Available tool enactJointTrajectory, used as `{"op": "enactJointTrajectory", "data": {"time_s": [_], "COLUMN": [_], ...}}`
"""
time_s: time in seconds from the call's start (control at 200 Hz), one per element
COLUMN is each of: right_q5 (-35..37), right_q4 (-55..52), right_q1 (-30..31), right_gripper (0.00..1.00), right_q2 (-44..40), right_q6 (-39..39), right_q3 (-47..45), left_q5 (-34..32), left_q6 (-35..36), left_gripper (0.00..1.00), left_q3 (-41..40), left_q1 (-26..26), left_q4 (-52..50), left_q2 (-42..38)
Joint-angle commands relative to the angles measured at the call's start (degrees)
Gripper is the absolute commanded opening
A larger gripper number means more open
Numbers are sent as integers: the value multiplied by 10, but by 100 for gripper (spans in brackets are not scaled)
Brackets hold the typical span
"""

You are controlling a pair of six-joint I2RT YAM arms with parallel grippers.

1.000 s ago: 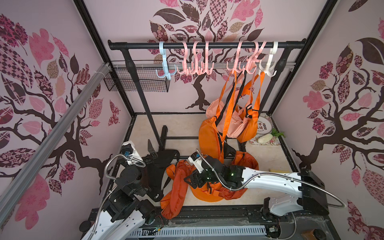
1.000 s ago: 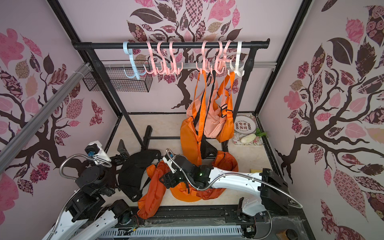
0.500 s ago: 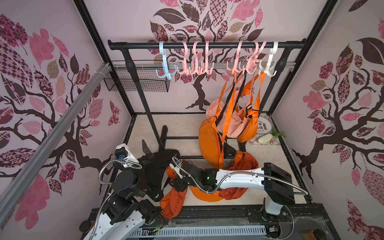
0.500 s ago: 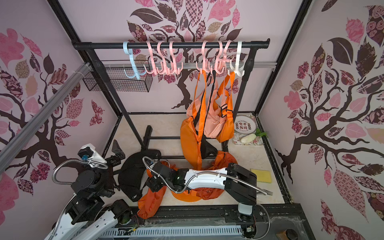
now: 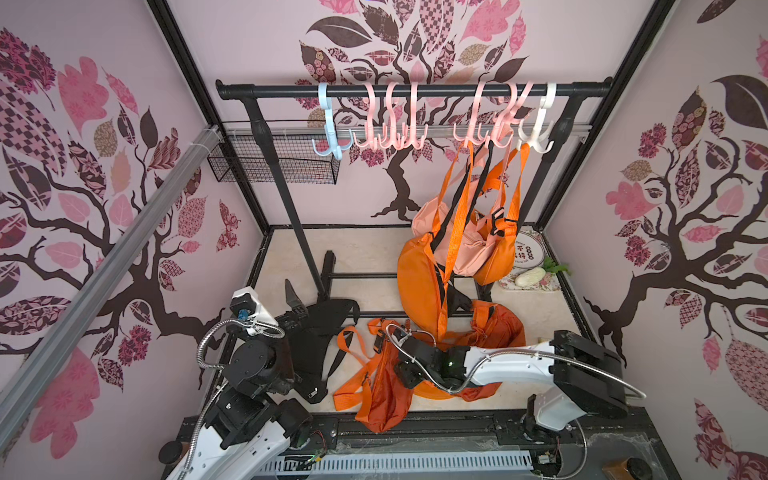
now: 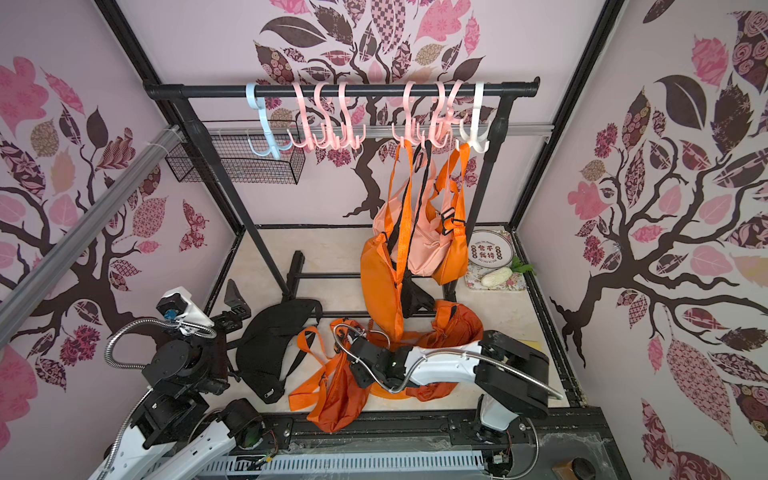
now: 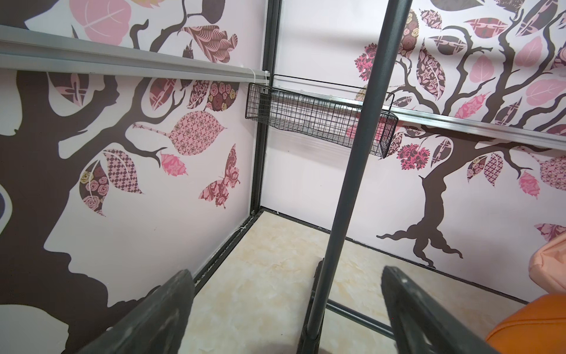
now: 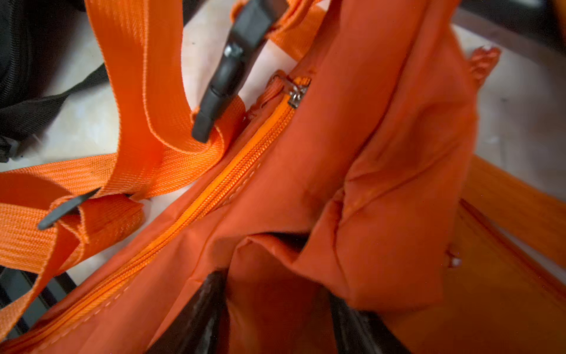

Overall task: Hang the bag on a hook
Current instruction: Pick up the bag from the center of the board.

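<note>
**Right gripper bites into the orange bag below the rack**

The orange bag (image 5: 386, 399) lies crumpled on the floor in front of the rack (image 5: 411, 89), on the robot's side of its base and not on any hook. Its strap (image 8: 137, 76) loops loosely beside the zip (image 8: 214, 190). The right gripper (image 8: 272, 285) points down into the bag, and its two dark fingers (image 8: 199, 306) clamp a bunched fold of the fabric between them.

The left gripper (image 7: 284, 272) is raised near the rack's left upright. Its jaws are spread wide with nothing in them.

A black bag (image 5: 324, 332) lies at the foot of that upright. Pink hooks (image 5: 390, 137) line the rack's rail. Toward its right end, other orange bags (image 5: 419, 270) and a pink bag (image 5: 469, 249) hang by their straps.
</note>
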Motion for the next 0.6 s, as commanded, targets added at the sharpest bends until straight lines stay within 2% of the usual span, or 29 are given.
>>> {"op": "enactJointTrajectory", "data": {"time_s": [0.0, 0.115, 0.195, 0.275, 0.36, 0.595], "right_q5": [-22, -45, -76, -115, -119, -56], "right_q4": [-23, -28, -12, 2, -6, 7], "right_q1": [-4, -4, -4, -4, -4, -4], "right_gripper": [64, 68, 69, 69, 68, 67], "right_q2": [-80, -124, -115, -62, 6, 124], "right_q6": [-33, -64, -68, -75, -91, -146], "right_q3": [18, 65, 94, 131, 178, 235], "left_q5": [7, 7, 7, 7, 1, 0], "left_q6": [-3, -2, -2, 0, 1, 4], "left_gripper": [98, 98, 98, 98, 98, 98], "left_q3": [-4, -4, -5, -4, -4, -6], "left_q1": [1, 0, 1, 1, 1, 1], "left_q4": [4, 4, 2, 4, 4, 5], "left_q2": [2, 1, 1, 0, -2, -7]}}
